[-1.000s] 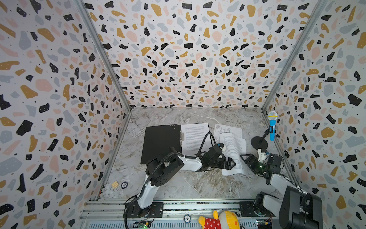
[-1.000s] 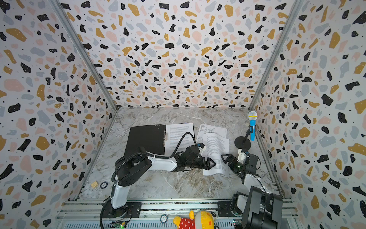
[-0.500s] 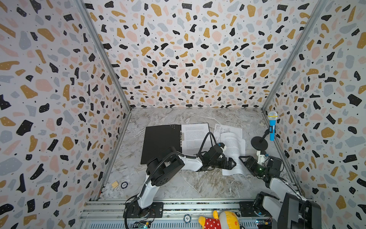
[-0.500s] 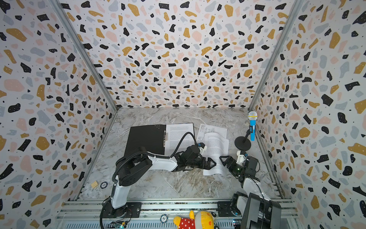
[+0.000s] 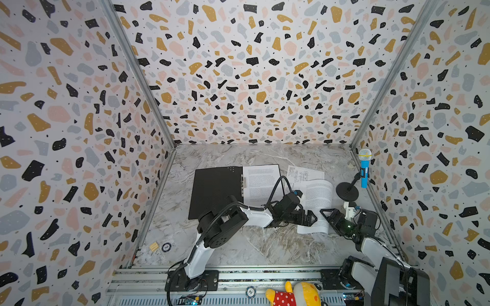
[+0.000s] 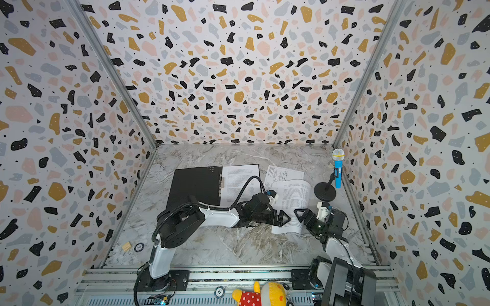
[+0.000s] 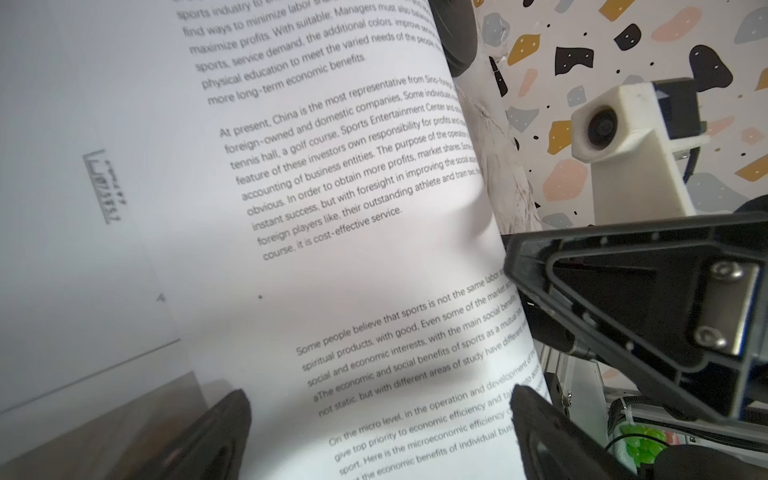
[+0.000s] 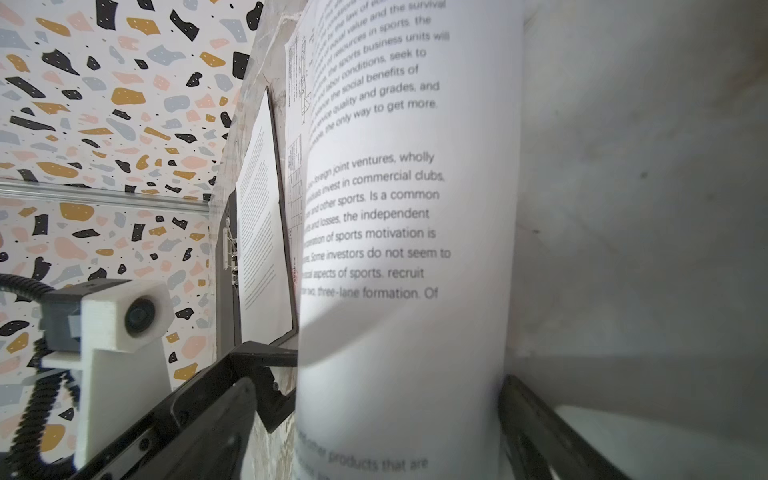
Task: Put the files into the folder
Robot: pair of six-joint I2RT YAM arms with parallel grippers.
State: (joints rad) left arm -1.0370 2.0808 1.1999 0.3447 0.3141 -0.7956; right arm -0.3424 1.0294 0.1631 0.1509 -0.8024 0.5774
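The folder (image 5: 216, 190) (image 6: 196, 188) lies open, black inside up, with one text sheet (image 5: 261, 185) (image 6: 240, 182) on its right half. A drawing sheet (image 5: 305, 173) (image 6: 285, 173) lies right of it. A second text sheet (image 5: 318, 201) (image 7: 353, 249) (image 8: 407, 249) overlaps it, with its right side curled up off the table. My left gripper (image 5: 311, 218) (image 7: 380, 419) is open at that sheet's near left edge. My right gripper (image 5: 326, 213) (image 8: 374, 415) is open opposite it, and the curled sheet bulges between its wide jaws.
A blue toy microphone (image 5: 364, 169) on a black round stand (image 5: 346, 192) is just right of the sheets, near the right wall. A small wooden block (image 5: 153, 246) and a round token (image 5: 166, 247) lie front left. A plush toy (image 5: 294, 295) rests on the front rail.
My right arm has shifted slightly left, its gripper staying at the curled sheet. The left arm and the other papers have hardly moved, but the curled sheet's far part has swung to the right.
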